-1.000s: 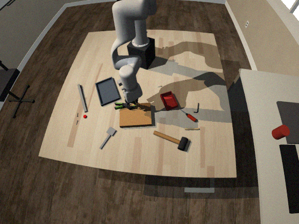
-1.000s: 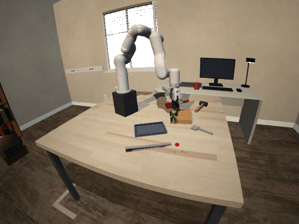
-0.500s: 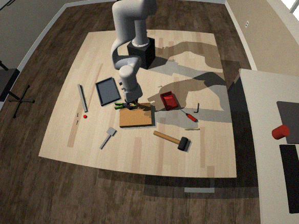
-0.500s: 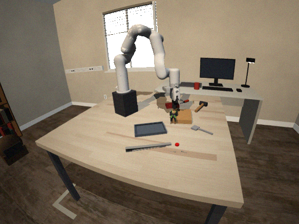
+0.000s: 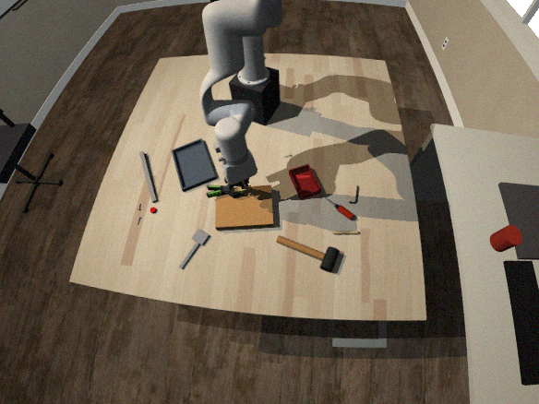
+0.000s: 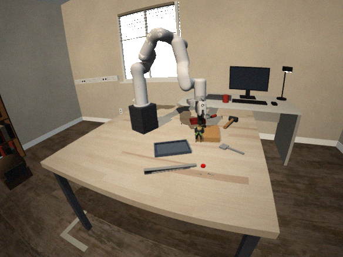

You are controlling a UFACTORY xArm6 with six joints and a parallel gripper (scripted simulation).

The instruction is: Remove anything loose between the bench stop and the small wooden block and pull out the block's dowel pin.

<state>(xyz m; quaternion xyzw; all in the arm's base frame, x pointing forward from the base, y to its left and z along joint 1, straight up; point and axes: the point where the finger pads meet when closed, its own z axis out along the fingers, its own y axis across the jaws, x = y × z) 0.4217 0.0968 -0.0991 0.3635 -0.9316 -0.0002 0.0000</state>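
Note:
The brown bench board (image 5: pixel 245 211) lies mid-table. At its back left corner sits the spring clamp (image 5: pixel 216 190) with green handles, which also shows in the exterior view (image 6: pixel 199 132). My gripper (image 5: pixel 237 186) points straight down right over that corner, just above the clamp (image 6: pixel 201 122). Its fingers are shut on a thin thing there, which I take to be the dowel pin. The small wooden block, its hole and the bench stop are hidden under the gripper and clamp. I cannot tell whether the pin is still in the hole.
A grey tray (image 5: pixel 194 164) and a grey ruler (image 5: pixel 149 176) lie to the left, with a red button (image 5: pixel 153 210). A red bin (image 5: pixel 305 181), screwdriver (image 5: pixel 341 209), hex key (image 5: pixel 355 194), thin wooden stick (image 5: pixel 346 232), mallet (image 5: pixel 310 253) and scraper (image 5: pixel 195 246) surround the board.

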